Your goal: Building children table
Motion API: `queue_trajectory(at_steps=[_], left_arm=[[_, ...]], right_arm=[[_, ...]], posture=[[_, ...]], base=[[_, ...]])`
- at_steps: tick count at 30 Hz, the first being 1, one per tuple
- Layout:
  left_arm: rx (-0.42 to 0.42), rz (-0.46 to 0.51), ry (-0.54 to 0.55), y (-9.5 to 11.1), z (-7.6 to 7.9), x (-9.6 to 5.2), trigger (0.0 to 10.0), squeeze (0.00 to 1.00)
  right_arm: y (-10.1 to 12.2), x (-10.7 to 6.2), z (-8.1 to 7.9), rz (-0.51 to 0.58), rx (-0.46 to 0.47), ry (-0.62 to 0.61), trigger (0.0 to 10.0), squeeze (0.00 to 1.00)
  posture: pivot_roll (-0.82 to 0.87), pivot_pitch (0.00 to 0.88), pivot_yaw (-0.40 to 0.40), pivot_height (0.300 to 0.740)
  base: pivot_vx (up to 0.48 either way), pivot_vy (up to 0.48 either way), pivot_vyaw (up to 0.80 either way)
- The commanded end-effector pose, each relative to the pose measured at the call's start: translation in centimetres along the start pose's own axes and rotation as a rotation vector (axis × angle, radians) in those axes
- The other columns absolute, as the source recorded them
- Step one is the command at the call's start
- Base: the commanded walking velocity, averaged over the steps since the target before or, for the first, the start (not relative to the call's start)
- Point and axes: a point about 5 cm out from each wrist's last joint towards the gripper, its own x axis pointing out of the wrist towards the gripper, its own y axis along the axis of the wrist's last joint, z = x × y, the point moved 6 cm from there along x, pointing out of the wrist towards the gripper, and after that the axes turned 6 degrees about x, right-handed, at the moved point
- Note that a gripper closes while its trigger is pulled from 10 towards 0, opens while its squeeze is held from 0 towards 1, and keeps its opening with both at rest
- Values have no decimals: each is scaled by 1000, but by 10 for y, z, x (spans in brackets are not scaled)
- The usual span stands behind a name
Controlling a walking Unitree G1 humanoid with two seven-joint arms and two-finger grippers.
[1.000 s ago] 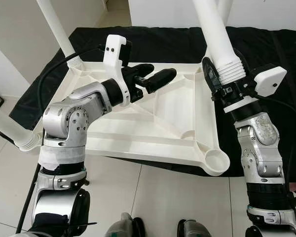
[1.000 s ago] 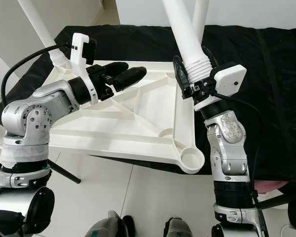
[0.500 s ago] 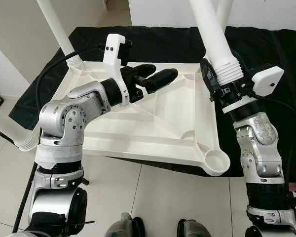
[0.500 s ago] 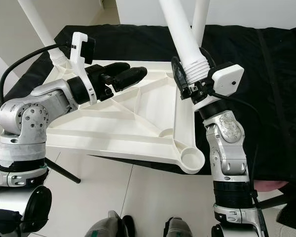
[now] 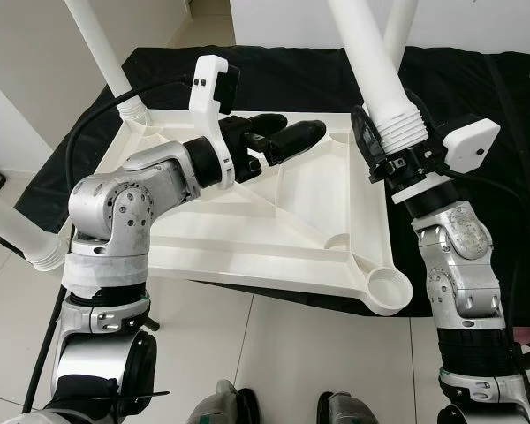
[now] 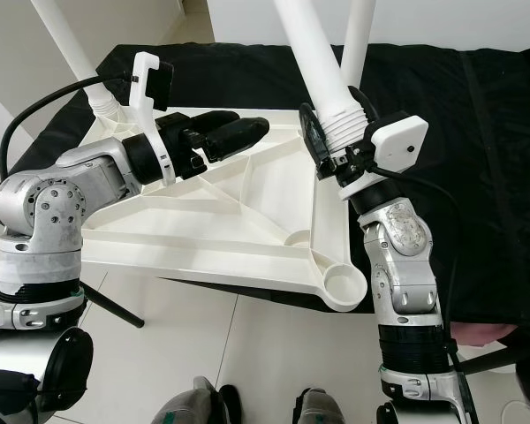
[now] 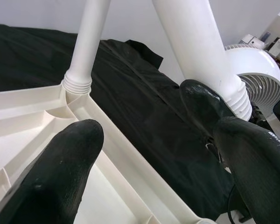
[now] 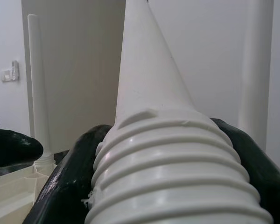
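White plastic tabletop [image 5: 274,230]: upside down on a black cloth [image 5: 477,97], ribs up, its near edge overhanging the tiled floor [image 5: 274,353].
Far-left leg [image 5: 102,53]: stands in its corner socket; top cut off by the frame.
Near-left leg [image 5: 18,230]: juts out over the floor from the near-left corner; outer end out of frame.
Left gripper [image 5: 283,141]: fingers parted, empty, hovering over the tabletop's far middle, pointing at the right gripper. Since a second ago it has edged closer to that side.
Far-right leg [image 6: 358,44]: upright in its socket behind the held leg, partly hidden by it.
Held leg [image 5: 371,71]: threaded end low, above the right rim; upper end cut off. Tilt has shifted leftward from the earlier frame.
Right gripper [image 5: 382,152]: clamped on the held leg's ribbed thread; fingers [image 8: 67,177] hug both sides.
Empty socket [image 5: 387,287]: near-right corner, well apart from the held leg.
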Motion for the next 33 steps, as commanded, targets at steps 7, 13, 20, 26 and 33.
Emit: queue_trajectory(at_steps=[7,13,20,26,33], left_arm=[[-53,-6,-75,3,5,3,10000,0],[-75,5,-81,7,4,8,10000,0],[-82,9,-74,8,2,12,10000,0],[-105,21,-61,12,-2,16,10000,0],[-123,35,-3,21,-16,17,10000,0]], right_arm=[[-4,-6,-28,-19,40,79,10000,0],[-10,-9,-43,-37,70,117,10000,0],[-11,-10,-51,-40,82,140,10000,0],[-13,-14,-62,-50,96,165,10000,0],[-12,-21,-73,-58,105,166,10000,0]], posture=[[-85,139,141,740],[-93,135,145,740],[-108,131,151,740],[-112,132,154,740],[-115,140,160,740]], base=[[0,0,0],[0,0,0],[0,0,0],[0,0,0],[0,0,0]])
